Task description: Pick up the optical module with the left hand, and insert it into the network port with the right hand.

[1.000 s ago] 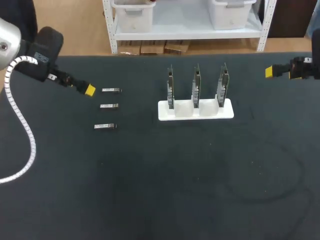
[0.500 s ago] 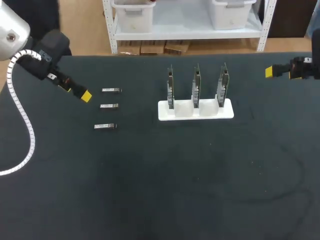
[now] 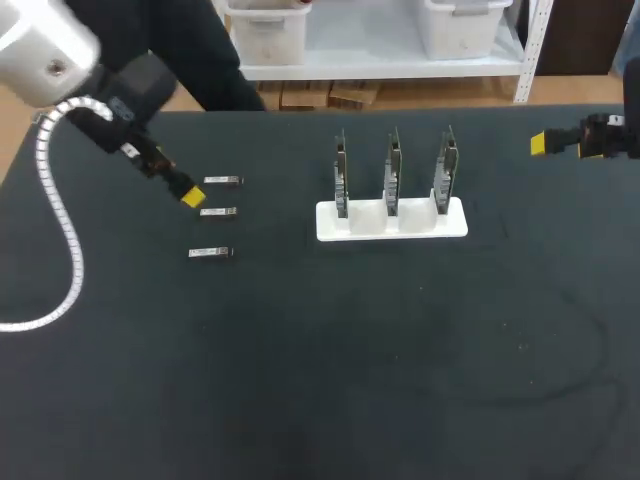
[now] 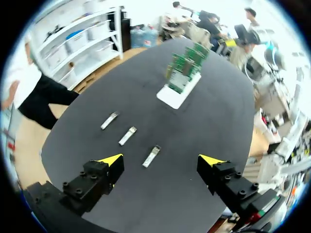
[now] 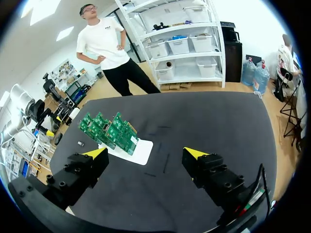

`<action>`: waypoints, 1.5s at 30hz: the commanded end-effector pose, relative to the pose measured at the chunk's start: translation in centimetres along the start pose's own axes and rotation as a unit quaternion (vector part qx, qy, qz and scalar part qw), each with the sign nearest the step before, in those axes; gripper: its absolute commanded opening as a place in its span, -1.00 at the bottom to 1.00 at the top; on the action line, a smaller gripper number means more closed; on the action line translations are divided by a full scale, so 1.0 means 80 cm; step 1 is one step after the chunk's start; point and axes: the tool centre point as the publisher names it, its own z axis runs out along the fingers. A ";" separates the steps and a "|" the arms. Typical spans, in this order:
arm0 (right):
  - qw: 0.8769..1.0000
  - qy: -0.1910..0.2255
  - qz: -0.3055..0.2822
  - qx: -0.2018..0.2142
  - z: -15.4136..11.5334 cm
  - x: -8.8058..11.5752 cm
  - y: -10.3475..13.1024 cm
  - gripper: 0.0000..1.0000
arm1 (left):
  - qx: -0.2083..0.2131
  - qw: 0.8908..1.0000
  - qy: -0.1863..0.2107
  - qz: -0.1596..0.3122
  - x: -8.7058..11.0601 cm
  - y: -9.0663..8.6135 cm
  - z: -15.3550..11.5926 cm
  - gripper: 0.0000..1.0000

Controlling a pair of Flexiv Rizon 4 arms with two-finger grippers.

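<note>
Optical module (image 3: 218, 212), middle of three: probably light, rigid and smooth-sided. Grip across its long sides at mid-length. Left gripper (image 4: 163, 165) is spread wide; right gripper (image 5: 146, 154) is also released.

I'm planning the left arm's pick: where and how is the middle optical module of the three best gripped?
Probably from straight above, closing the left gripper across the two long sides of the middle optical module, near mid-length. It lies flat on the table and is long and narrow, so only its short width suits the jaws, and there are gaps along both long sides.
</note>
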 end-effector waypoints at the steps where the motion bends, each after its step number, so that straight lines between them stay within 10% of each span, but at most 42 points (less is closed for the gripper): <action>1: 1.000 0.000 0.000 0.002 -0.002 0.000 0.001 1.00 | 0.071 0.981 0.137 0.121 -0.017 0.010 0.024 1.00; 16: 1.000 0.000 0.000 0.002 -0.002 0.000 0.001 1.00 | 0.079 0.970 0.189 0.132 0.050 0.012 0.083 1.00; 45: 1.000 0.000 0.000 0.002 -0.002 0.000 0.001 1.00 | 0.050 0.970 0.218 0.097 0.058 0.010 0.107 1.00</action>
